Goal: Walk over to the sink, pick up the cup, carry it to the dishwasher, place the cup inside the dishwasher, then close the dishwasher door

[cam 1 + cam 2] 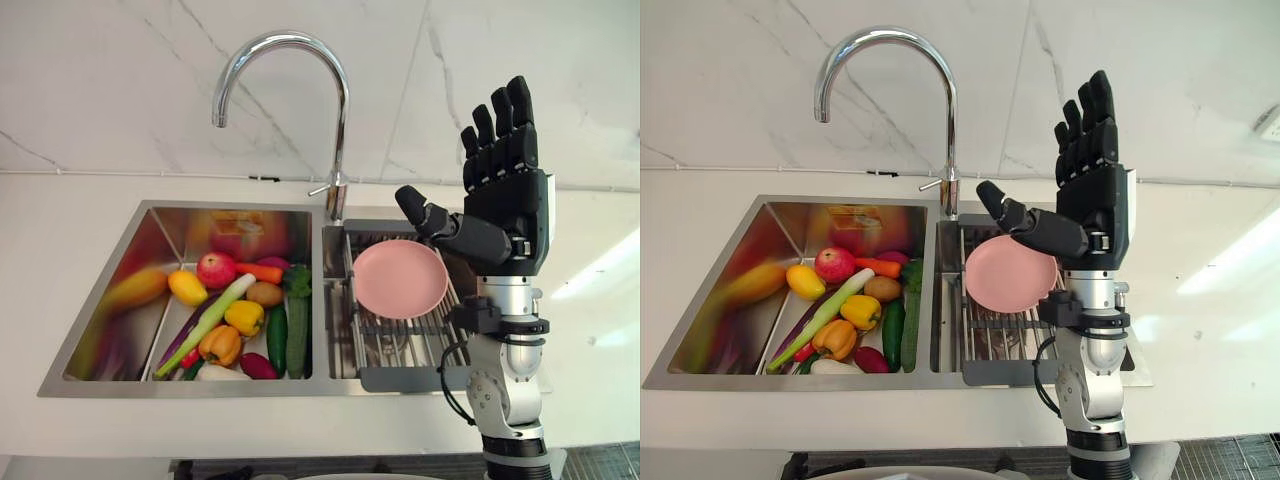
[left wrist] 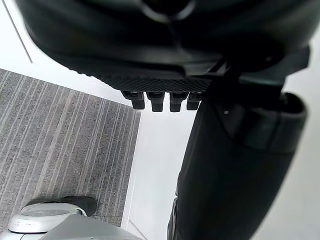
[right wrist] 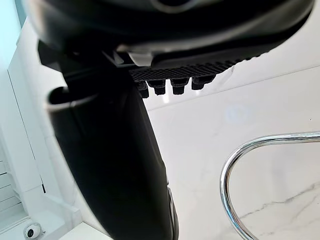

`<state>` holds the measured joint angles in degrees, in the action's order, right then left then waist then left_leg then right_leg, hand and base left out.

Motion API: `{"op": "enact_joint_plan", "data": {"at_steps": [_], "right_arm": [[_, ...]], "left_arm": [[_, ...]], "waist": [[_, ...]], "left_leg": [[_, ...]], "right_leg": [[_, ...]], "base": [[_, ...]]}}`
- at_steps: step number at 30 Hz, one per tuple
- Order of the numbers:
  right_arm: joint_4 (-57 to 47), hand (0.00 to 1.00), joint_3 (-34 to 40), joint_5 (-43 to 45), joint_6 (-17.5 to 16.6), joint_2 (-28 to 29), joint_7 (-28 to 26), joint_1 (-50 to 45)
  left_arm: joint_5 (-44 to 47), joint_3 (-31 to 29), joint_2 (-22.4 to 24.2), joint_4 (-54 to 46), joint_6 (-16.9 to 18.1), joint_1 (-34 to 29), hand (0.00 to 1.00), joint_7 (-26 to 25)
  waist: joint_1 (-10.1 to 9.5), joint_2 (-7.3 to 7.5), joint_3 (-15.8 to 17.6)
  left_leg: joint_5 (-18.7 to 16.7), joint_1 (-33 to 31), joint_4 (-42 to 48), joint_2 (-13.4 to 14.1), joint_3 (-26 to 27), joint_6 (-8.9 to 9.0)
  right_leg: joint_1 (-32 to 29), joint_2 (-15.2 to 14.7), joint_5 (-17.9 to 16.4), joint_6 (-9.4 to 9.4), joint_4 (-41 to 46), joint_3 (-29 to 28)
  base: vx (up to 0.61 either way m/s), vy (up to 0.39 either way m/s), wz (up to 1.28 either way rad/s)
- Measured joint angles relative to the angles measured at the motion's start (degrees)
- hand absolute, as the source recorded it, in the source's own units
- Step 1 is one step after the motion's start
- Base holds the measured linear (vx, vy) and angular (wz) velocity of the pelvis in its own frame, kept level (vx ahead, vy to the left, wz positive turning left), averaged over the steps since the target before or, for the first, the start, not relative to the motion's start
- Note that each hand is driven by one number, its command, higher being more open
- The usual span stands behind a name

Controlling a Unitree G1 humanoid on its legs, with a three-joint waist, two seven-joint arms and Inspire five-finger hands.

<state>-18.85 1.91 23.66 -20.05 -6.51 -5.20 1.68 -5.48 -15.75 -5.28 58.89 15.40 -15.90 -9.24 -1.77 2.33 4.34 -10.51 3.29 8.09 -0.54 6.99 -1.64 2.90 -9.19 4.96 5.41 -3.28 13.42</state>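
Observation:
My right hand (image 1: 505, 190) is raised upright above the right end of the sink (image 1: 200, 388), fingers straight up and thumb stretched out to the left, open and holding nothing. Just below and left of its thumb, a round pink plate (image 1: 400, 278) lies on a metal rack (image 1: 405, 345) in the right basin. In the right wrist view the same hand (image 3: 165, 30) has straight fingers, with the tap's arch (image 3: 227, 175) beyond them. My left hand (image 2: 160, 45) hangs low over the floor, fingers straight and empty.
The left basin holds several vegetables and fruits (image 1: 235, 315). A tall curved chrome tap (image 1: 335, 100) stands behind the divider, against a marble wall. White countertop (image 1: 60, 240) runs on both sides. Grey carpet (image 2: 65, 140) lies below my left hand.

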Motion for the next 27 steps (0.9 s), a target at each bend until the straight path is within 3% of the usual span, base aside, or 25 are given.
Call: {"op": "enact_joint_plan", "data": {"at_steps": [4, 7, 10, 12, 17, 21, 27], "right_arm": [[1.9, 1.00, 0.9, 4.4, 1.8, 0.2, -4.0, -3.1], [5.4, 1.00, 4.5, 4.3, 5.3, 0.1, -4.9, -5.2], [7.4, 1.00, 9.2, 2.7, 9.6, -0.3, -5.0, -7.5], [7.4, 1.00, 11.7, -1.7, 10.5, -1.1, -4.9, -8.1], [3.8, 1.00, 20.6, -18.7, 10.9, -7.0, -5.1, -9.8], [-1.9, 1.00, 24.4, -26.6, 10.7, -12.4, -8.2, -10.4], [-9.1, 1.00, 24.7, -38.1, 4.5, -18.8, -17.9, -12.7]], "left_arm": [[5.8, 0.0, -0.3, 0.2, -2.9, 0.0, 1.00, 5.2], [10.5, -0.1, -0.8, 0.6, -6.0, 0.7, 1.00, 9.1], [11.4, -0.2, -1.3, 1.9, -7.8, 1.2, 1.00, 13.1], [11.8, -0.2, -1.3, 2.1, -8.3, 1.2, 1.00, 14.1], [11.5, -0.1, -1.3, 3.3, -9.1, 1.7, 1.00, 14.5], [10.5, -0.3, -1.8, 4.2, -9.1, 1.8, 1.00, 14.5], [9.7, -0.4, -3.2, 4.7, -9.9, 1.6, 1.00, 14.6]], "waist": [[-0.09, 0.10, 0.1], [-0.14, 0.09, 0.1], [0.07, -0.06, 0.0], [1.26, -0.13, -0.1], [3.08, -0.12, -0.8], [4.24, 0.01, -1.0], [4.50, 0.60, -2.3]], "left_leg": [[0.5, 0.3, -1.2, 0.3, 1.1, 0.38], [0.5, 0.9, -2.1, 0.9, 2.1, 0.87], [0.5, 2.1, -3.3, 1.6, 4.2, 1.82], [0.5, 2.4, -4.0, 1.6, 4.8, 2.37], [0.4, 3.4, -4.2, 1.8, 7.2, 2.90], [0.4, 3.7, -4.3, 1.8, 7.9, 2.89], [0.4, 3.7, -4.5, 2.7, 9.7, 2.85]], "right_leg": [[-0.8, 0.0, 0.0, 0.12, -0.2, 0.2], [-0.9, 0.5, 0.1, 0.32, -0.2, 1.1], [-0.8, 1.2, 0.4, 0.72, -0.7, 1.4], [-0.8, 1.4, 0.5, 0.96, -1.3, 1.1], [-0.8, 1.8, 0.7, 1.10, -1.5, -0.2], [-1.1, 1.9, 0.8, 0.98, -1.6, -1.0], [-2.1, 3.0, 1.4, 0.13, -1.6, -2.7]], "base": [[0.03, -0.010, -0.08], [0.05, -0.025, -0.13], [0.02, -0.041, -0.23], [0.01, -0.048, -0.21], [-0.01, -0.034, -0.19], [-0.05, -0.030, -0.12], [-0.10, -0.061, -0.16]]}}
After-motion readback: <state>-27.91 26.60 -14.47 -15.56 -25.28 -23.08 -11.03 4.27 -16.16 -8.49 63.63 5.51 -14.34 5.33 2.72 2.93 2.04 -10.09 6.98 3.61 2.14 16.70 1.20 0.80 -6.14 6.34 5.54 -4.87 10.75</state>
